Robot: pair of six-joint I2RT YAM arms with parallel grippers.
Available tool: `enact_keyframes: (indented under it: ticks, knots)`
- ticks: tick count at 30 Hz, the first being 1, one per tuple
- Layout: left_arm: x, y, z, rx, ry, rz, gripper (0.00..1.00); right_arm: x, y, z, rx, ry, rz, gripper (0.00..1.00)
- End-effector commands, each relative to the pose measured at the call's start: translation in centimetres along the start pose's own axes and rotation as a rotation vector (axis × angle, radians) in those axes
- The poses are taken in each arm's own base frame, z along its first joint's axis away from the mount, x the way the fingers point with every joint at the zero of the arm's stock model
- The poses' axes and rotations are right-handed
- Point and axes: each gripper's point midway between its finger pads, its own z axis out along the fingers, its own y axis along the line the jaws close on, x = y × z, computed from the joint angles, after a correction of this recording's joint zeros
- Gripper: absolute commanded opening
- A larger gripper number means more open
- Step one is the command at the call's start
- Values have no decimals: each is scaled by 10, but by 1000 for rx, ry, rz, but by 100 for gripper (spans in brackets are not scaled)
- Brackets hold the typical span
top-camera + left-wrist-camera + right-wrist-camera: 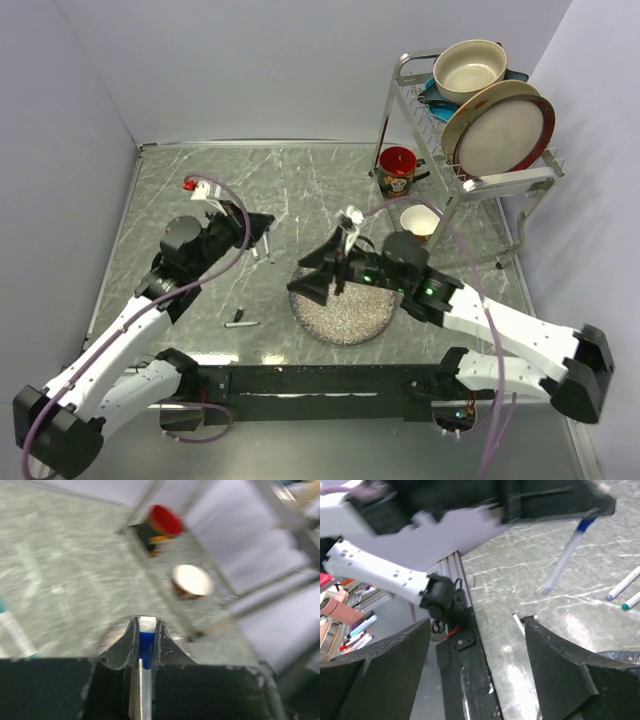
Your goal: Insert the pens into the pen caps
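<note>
Pen (240,323) lying loose on the grey table (300,180), near the arm bases. Just right of it sits a speckled plate (345,320). The right gripper (477,627) is above the plate's left rim, fingers spread wide and empty. Further back, the left gripper (146,626) is clamped on a second pen (145,647), blue-banded, hanging off the table. Beyond stand a red mug (397,168), a cup (420,220) and a dish rack (517,180).
</note>
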Motion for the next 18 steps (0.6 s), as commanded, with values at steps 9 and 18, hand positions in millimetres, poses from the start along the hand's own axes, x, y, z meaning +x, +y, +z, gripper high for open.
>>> enact_keyframes:
  ticks: [9,18]
  knots:
    - [9,179,13,-655,151,68,1,-20,33,-53,-51,-173,-22,92]
    - [33,242,40,-843,255,70,1,-25,36,-56,-66,-215,0,92]
